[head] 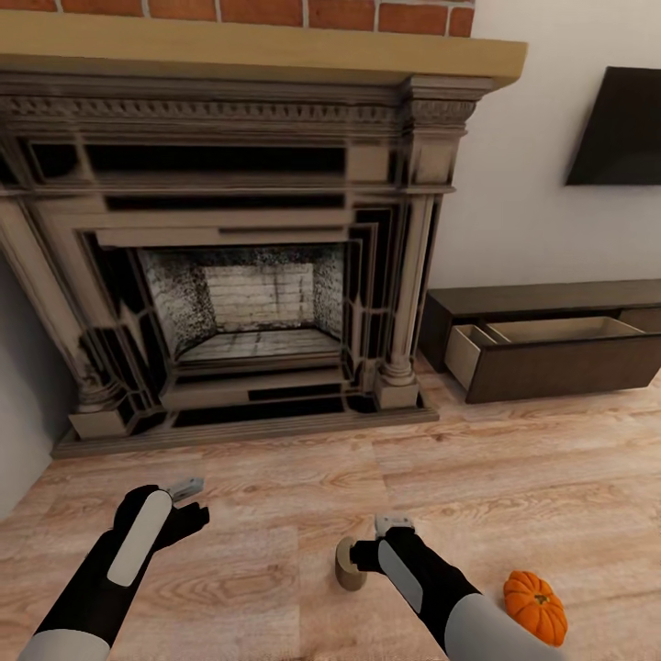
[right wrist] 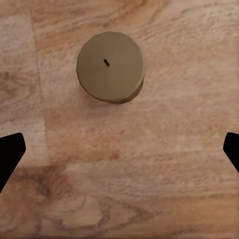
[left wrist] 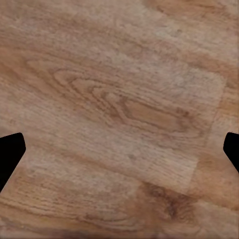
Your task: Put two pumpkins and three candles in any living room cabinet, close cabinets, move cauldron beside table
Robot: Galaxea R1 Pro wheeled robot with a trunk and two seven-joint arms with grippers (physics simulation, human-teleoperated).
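Note:
A short olive-tan candle [head: 348, 565] with a dark wick stands upright on the wooden floor. My right gripper [head: 369, 554] hangs right beside it, open. In the right wrist view the candle [right wrist: 110, 65] sits ahead of the spread fingertips [right wrist: 11, 152], apart from them, with the right gripper [right wrist: 119, 149] over bare boards. One orange ribbed pumpkin [head: 535, 606] lies on the floor to the right of my right forearm. The low dark-brown cabinet [head: 560, 372] stands against the far right wall with one drawer [head: 542, 332] pulled open, its pale inside bare. My left gripper [head: 188, 503] is open above plain floor [left wrist: 119, 114].
A large ornate fireplace [head: 239, 275] with a raised hearth edge [head: 248, 427] fills the wall ahead. A dark flat screen [head: 620, 128] hangs on the white wall above the cabinet. A grey wall [head: 18, 431] closes the left side. Open floor lies between me and the cabinet.

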